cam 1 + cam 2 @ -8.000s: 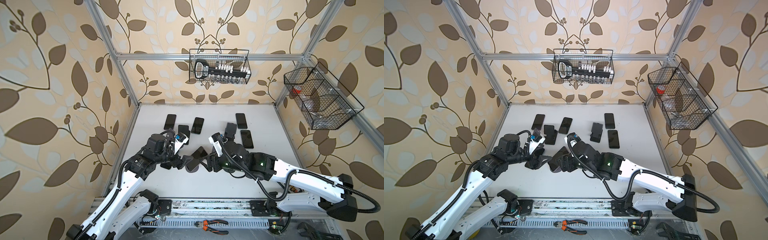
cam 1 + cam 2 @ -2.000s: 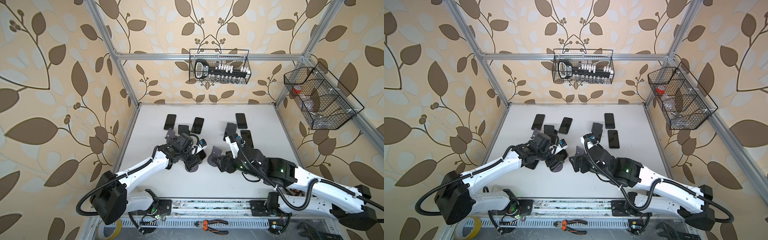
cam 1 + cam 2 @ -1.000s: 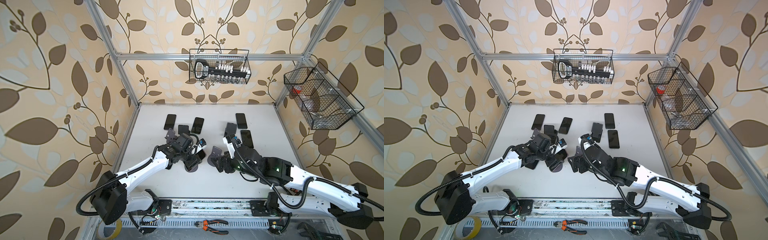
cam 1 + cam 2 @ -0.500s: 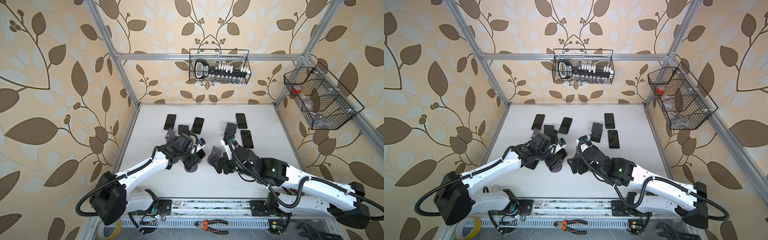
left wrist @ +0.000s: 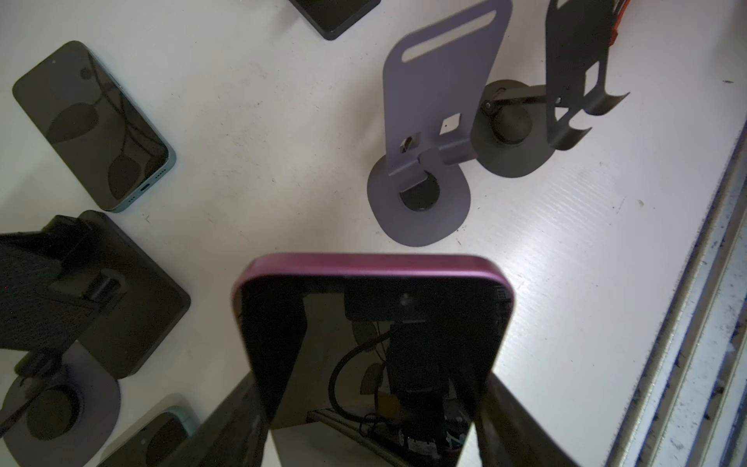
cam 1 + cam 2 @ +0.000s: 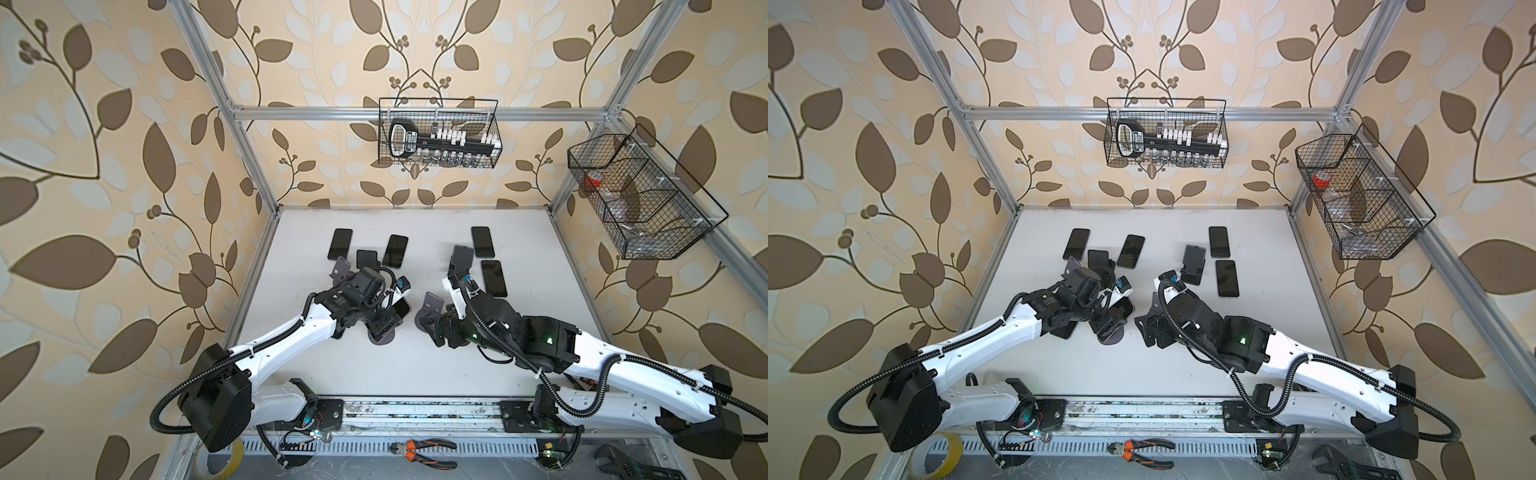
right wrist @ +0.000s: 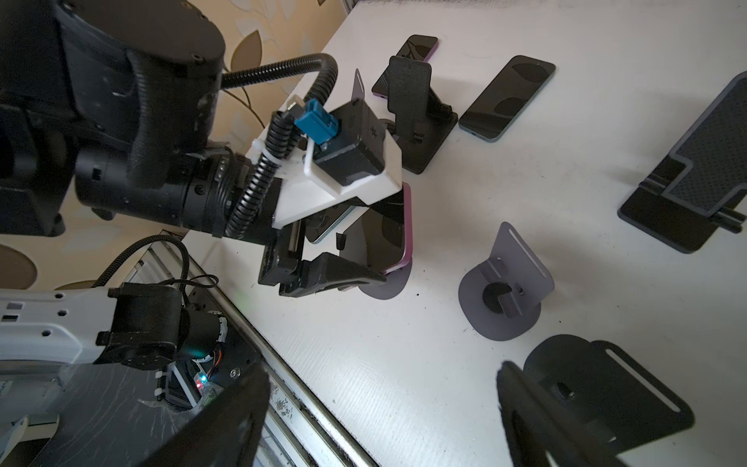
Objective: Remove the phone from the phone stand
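My left gripper (image 5: 374, 428) is shut on the long sides of a phone with a magenta frame and dark screen (image 5: 372, 323). In the right wrist view the phone (image 7: 388, 230) hangs tilted over the round base of its grey-purple phone stand (image 7: 384, 289). The stand's back plate is hidden, so I cannot tell whether phone and stand touch. In both top views the left gripper (image 6: 388, 322) (image 6: 1113, 322) is at the table's middle. My right gripper (image 7: 376, 420) stands open and holds nothing, to the right of it (image 6: 434, 328).
An empty purple stand (image 7: 505, 283) and a black stand (image 7: 606, 388) sit between the grippers. Several phones lie flat at the back (image 6: 340, 244) (image 6: 483, 242), beside two black cradle stands (image 6: 461, 259) (image 7: 408, 101). The metal front rail (image 7: 283, 384) runs close by. Wire baskets (image 6: 438, 133) hang on the walls.
The left gripper and phone have stayed put over the last two seconds. The right gripper has drifted slightly left in that time, still open.
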Controlling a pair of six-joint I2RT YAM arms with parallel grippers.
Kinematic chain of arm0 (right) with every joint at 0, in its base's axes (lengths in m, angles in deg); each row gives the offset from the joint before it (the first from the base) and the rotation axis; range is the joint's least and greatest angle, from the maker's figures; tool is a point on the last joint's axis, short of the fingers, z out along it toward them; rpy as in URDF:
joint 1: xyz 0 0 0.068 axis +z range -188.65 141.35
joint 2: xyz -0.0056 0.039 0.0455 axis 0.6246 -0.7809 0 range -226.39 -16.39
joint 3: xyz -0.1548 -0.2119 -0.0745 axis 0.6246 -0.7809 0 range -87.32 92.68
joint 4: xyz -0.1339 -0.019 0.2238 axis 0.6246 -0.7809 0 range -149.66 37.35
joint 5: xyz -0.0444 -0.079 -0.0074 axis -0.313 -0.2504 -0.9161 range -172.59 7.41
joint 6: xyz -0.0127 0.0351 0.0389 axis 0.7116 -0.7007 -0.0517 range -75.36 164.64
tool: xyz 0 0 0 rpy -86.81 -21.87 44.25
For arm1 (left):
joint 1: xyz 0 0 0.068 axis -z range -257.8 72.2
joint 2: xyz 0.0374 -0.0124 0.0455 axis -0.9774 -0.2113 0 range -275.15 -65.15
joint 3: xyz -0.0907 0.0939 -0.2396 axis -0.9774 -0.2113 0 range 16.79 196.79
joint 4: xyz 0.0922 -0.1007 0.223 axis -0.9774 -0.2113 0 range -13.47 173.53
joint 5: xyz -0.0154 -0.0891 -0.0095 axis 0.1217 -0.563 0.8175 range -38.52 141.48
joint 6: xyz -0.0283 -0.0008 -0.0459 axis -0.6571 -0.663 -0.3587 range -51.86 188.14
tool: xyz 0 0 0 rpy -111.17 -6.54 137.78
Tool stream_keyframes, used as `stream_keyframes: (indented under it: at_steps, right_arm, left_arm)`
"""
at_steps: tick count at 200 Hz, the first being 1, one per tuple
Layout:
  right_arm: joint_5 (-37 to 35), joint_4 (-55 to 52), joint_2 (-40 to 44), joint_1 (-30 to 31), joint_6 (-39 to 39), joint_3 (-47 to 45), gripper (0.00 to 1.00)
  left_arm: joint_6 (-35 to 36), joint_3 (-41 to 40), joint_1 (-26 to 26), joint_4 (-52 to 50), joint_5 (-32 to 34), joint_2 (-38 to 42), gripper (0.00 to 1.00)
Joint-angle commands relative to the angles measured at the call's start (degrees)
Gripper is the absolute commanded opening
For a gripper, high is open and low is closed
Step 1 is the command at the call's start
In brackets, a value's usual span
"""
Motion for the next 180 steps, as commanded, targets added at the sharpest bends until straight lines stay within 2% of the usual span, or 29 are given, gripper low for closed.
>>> stream_keyframes:
  at_steps: [1,180]
  right_arm:
    - [-0.3,-0.1,0.1,-0.2,-0.1,1.3,0.89]
    - [-0.7,-1.0,0.7,-0.2,0.5,2.5,0.89]
  left_arm:
    - [0.2,0.5,0.5,2.0,-0.2,2.6,0.64]
    - [-0.8,2.2,0.4,1.5,-0.6,3.5,0.61]
